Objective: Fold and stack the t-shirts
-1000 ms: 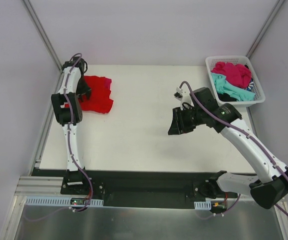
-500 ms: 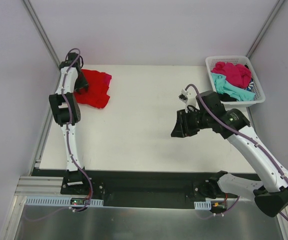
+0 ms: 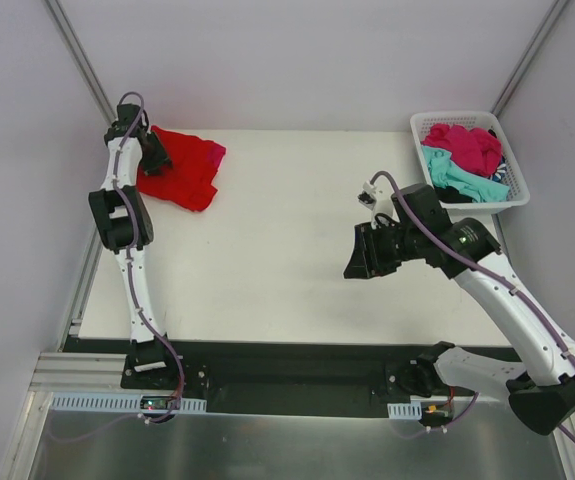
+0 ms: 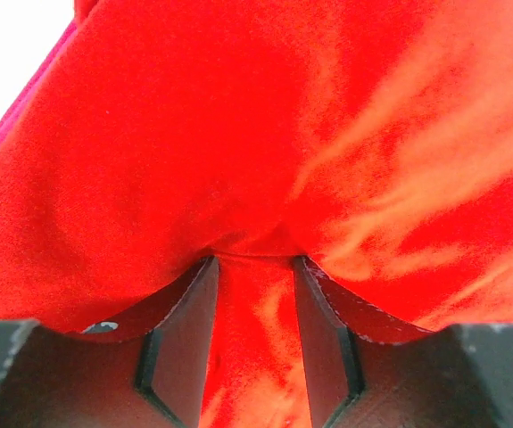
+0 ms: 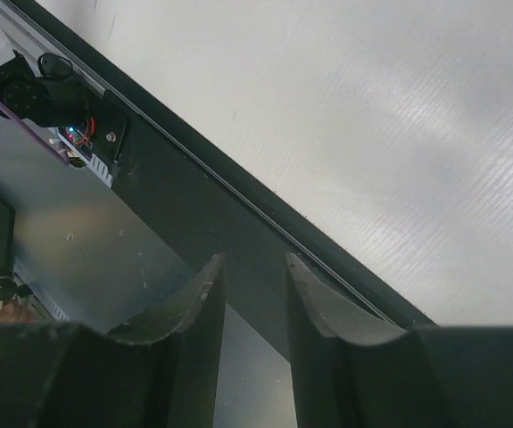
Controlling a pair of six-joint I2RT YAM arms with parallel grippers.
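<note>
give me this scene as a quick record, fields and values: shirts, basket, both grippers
red shirt: bunched at the far left corner of the table, a pink edge showing on its far side
left gripper: part open, its fingers pressed down on the red shirt
right gripper: open, empty, over bare table right of the middle
basket: white, at the far right corner
in the basket: pink shirt and teal shirt, crumpled, not folded
</note>
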